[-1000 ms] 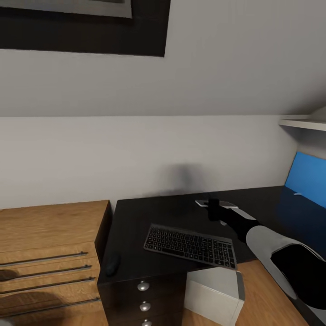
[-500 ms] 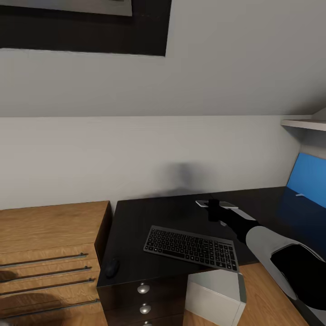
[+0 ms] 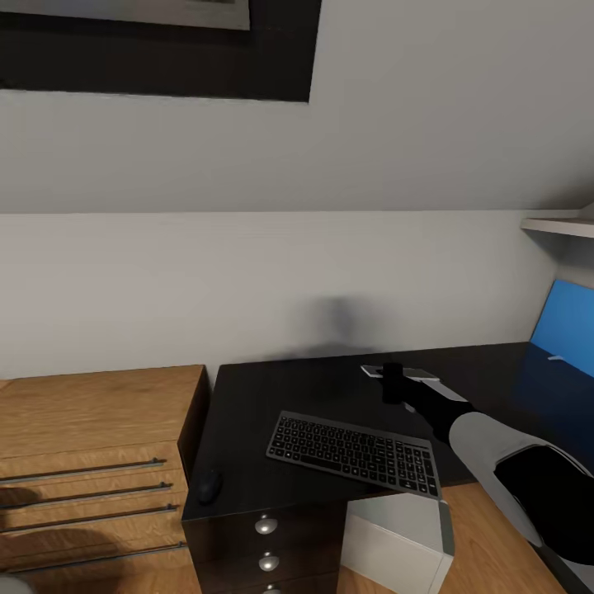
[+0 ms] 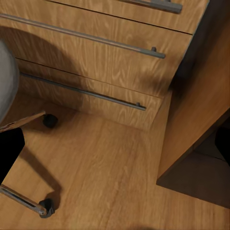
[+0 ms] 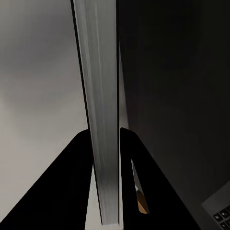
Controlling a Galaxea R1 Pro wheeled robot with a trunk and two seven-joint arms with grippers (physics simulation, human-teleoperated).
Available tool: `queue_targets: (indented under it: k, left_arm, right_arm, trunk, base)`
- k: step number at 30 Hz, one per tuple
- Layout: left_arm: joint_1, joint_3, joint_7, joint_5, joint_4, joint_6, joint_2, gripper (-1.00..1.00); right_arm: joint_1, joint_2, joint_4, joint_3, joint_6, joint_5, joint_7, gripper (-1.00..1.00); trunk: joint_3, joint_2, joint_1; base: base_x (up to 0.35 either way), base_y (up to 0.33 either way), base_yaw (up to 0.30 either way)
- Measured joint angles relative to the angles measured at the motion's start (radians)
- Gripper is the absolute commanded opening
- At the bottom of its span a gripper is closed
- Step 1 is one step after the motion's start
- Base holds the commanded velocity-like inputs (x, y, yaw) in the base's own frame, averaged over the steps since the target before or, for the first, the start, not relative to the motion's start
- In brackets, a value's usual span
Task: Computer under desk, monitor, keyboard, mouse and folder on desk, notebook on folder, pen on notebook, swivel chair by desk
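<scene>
The whole head view has slid a little since a second ago, so the camera has turned slightly; the things on the desk [image 3: 247, 412] keep their places and less of the blue panel [image 3: 565, 326] at its far right end shows. Nearest, beside the desk over a warm wood-grain floor [image 4: 105, 167], the swivel chair [image 4: 5, 76] shows a grey seat edge and chrome legs on black casters. It stands in front of the light wooden dresser [image 3: 91, 429] with long bar handles, which stands a narrow gap away from the desk's left end. Under the desk stands the computer [image 3: 396, 536], a plain light-grey box beside the round-knobbed black drawers [image 3: 266, 525]. On the glossy black top the mouse [image 3: 208, 487] lies at the front left corner. The keyboard [image 3: 353, 454] lies to its right, its pale lettering too small to read. Behind the keyboard the right gripper [image 3: 392, 384] pinches a thin grey slab [image 3: 421, 374] edge-on between narrow fingers. I cannot tell how the left fingers stand. A plain grey wall rises behind the desk, with a dark frame [image 3: 165, 49] above and a white shelf [image 3: 561, 223] at the right.
</scene>
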Motion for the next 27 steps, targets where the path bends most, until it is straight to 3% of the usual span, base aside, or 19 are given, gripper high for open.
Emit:
queue_targets:
  k: [11,27]
  left_arm:
    - [0.000,0.000,0.001,-0.001,0.002,0.000,0.000,1.00]
    - [0.001,0.000,0.002,-0.001,0.002,0.000,0.000,1.00]
  right_arm:
    - [0.001,0.002,0.011,0.000,-0.002,0.000,0.001,-1.00]
    - [0.000,0.000,0.014,-0.002,-0.002,0.000,0.002,-1.00]
  trunk:
    - [0.000,0.000,0.000]
    - [0.009,0.000,0.000]
  base:
    - [-0.003,-0.013,0.001]
    - [-0.075,-0.206,0.141]
